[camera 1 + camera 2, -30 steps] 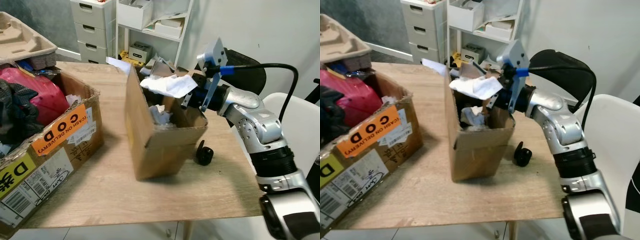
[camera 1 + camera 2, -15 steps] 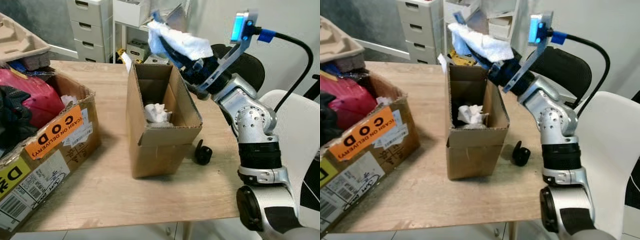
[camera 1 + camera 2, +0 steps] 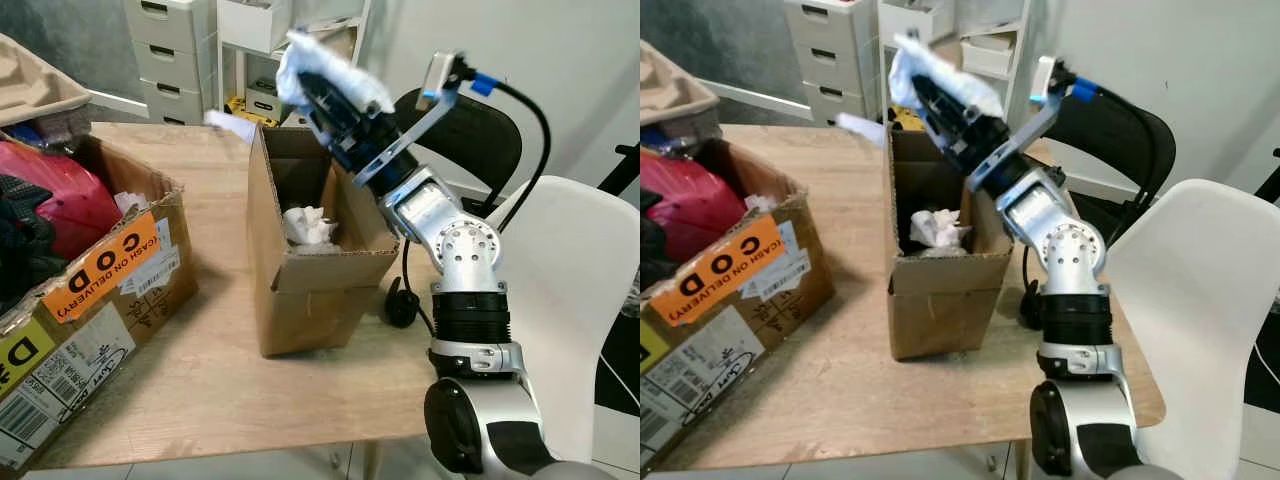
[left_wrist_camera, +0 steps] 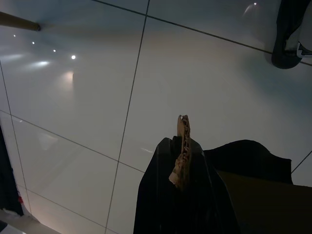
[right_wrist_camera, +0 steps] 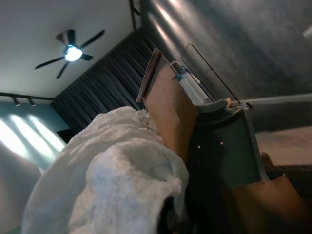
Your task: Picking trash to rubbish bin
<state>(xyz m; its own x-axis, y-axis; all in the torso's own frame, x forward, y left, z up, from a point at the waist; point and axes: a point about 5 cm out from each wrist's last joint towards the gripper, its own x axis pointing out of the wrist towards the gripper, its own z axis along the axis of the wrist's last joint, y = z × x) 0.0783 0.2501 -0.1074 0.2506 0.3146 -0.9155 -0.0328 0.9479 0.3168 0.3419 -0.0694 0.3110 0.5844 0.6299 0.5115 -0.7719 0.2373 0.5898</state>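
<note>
My right gripper [image 3: 322, 92] is raised above the far end of a small open cardboard box [image 3: 300, 290] on the wooden table [image 3: 200, 370]. It is shut on a white crumpled wad of tissue [image 3: 335, 72], which covers the fingertips. In the right wrist view the tissue wad [image 5: 107, 180] lies against a flat brown piece of card [image 5: 168, 112], and the camera points up at a ceiling fan. More crumpled white paper [image 3: 308, 224] lies inside the box. My left gripper [image 4: 181, 161] hangs over tiled floor, shut on a torn brown cardboard scrap [image 4: 182, 146].
A large cardboard box [image 3: 110, 290] with an orange COD label and a red item stands at the left. A small black object [image 3: 400, 300] lies right of the small box. White paper [image 3: 232, 122] lies behind the small box. A white chair [image 3: 570, 300] stands at the right.
The right gripper has lifted the white wad from the small box's mouth to well above it, then swung a little left. The camera has shifted too.
</note>
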